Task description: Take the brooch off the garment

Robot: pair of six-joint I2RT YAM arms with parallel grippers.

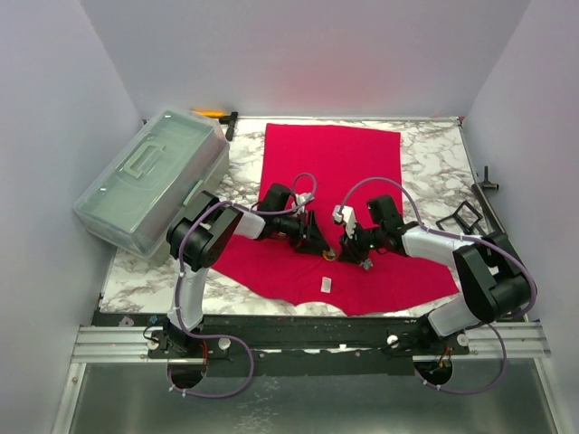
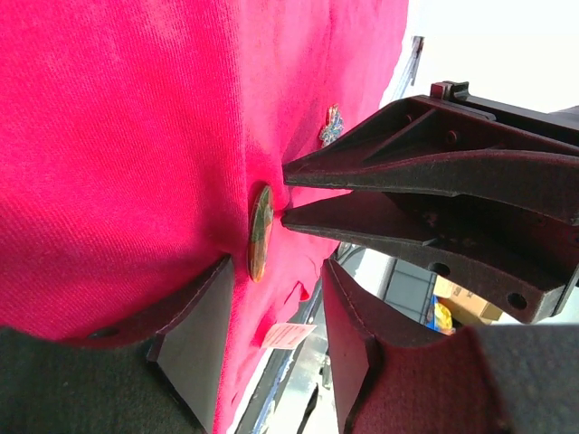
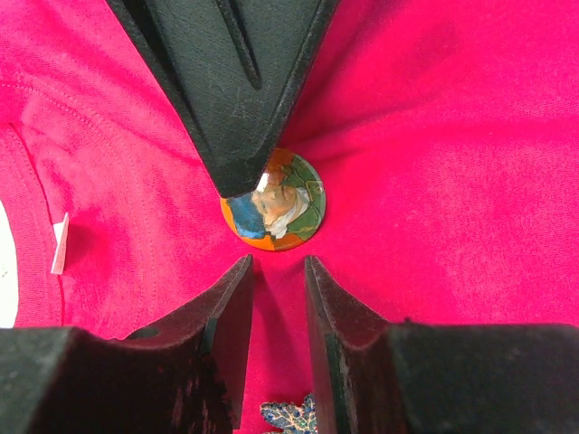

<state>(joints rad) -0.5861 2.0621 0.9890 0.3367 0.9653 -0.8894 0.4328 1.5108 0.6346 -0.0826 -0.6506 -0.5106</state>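
Round portrait brooch (image 3: pixel 276 203) sits on the red T-shirt (image 3: pixel 452 181), just ahead of your right gripper (image 3: pixel 278 264), jaws parted, empty. Your left gripper (image 2: pixel 276 267), also released, faces it, one fingertip (image 2: pixel 213 289) at the brooch's rim.

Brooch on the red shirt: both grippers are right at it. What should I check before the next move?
1. Brooch in view, pinned on the garment: ok.
2. Left gripper gripping the brooch: jaws apart, one finger over the brooch's face, nothing clamped: not ok.
3. Right gripper gripping: jaws slightly apart, tips at the brooch's edge, nothing between them: not ok.
4. Room between the two grippers: crowded at the brooch, contact cannot tell.
5. Pin clasp open: hidden behind the cloth: cannot tell.
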